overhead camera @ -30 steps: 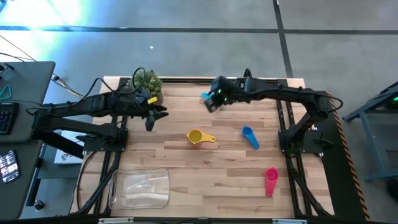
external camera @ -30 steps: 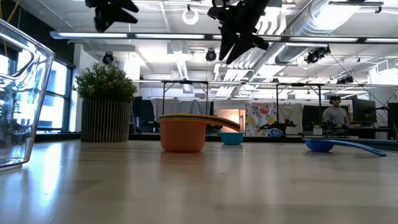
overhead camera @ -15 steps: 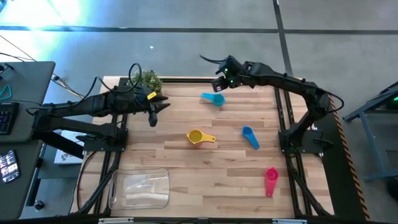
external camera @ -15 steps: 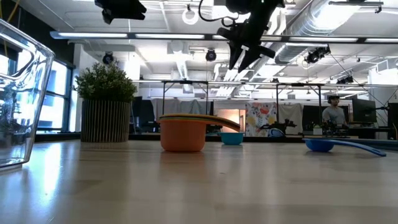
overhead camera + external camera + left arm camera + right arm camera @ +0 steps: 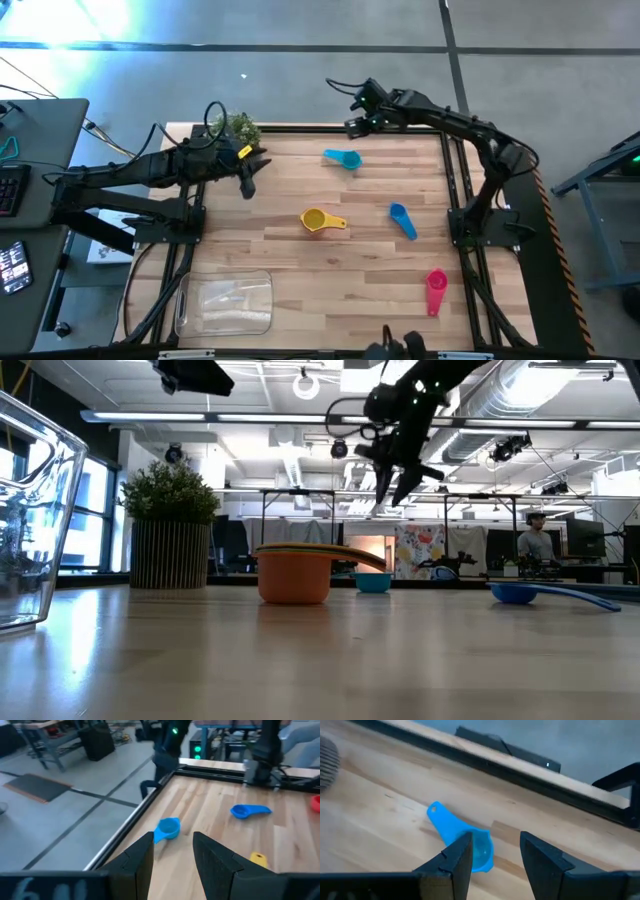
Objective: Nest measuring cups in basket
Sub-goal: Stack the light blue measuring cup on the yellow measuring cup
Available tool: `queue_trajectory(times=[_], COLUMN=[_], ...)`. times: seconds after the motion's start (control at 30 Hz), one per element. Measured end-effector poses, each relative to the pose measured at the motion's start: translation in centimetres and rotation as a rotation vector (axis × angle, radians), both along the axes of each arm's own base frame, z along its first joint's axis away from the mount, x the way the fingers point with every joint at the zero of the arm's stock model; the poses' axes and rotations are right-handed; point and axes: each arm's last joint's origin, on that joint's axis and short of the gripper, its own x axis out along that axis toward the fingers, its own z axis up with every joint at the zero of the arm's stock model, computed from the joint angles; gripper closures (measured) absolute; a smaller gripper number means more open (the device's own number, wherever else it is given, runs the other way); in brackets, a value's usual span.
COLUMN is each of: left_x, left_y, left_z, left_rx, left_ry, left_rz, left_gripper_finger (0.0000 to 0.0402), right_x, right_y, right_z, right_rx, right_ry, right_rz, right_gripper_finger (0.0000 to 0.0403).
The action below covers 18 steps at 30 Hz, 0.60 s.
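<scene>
Above the small light blue plastic measuring cup [image 5: 343, 158] | right gripper [image 5: 352, 126] spread, empty | left gripper [image 5: 247, 184] spread, well aside

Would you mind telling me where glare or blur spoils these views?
High view: a bright bluish glare washes the floor at the top left, while the table is evenly lit. Low view: the basket looms large at the left edge with reflections in its clear wall. Left wrist view: the light blue cup and the room behind look soft.
</scene>
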Motion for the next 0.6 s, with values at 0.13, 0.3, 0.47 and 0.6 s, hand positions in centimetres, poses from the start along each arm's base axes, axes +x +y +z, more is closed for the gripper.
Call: queue_trajectory(times=[0.13, 0.3, 0.47, 0.6], left_x=[-0.1, -0.2, -0.2, -0.3], left_y=[0.1, 0.3, 0.4, 0.4], left_z=[0.0, 0.0, 0.1, 0.1], left_rx=[0.006, -0.009, -0.030, -0.048], left_ry=[-0.004, -0.025, -0.049, -0.067], left_rz=[0.049, 0.128, 0.180, 0.212], left_gripper_finger=[0.0273, 0.0273, 0.0273, 0.0273], right_x=[0.7, 1.4, 1.8, 2.1], right_y=[-0.8, -1.3, -1.6, -1.8], right_z=[-1.7, -3.8, -5.9, -7.2], right_rx=[0.046, 0.086, 0.122, 0.139], right_ry=[0.012, 0.069, 0.142, 0.180], right_rz=[0.045, 0.095, 0.135, 0.168], right_gripper_finger=[0.0247, 0.0247, 0.0247, 0.0247])
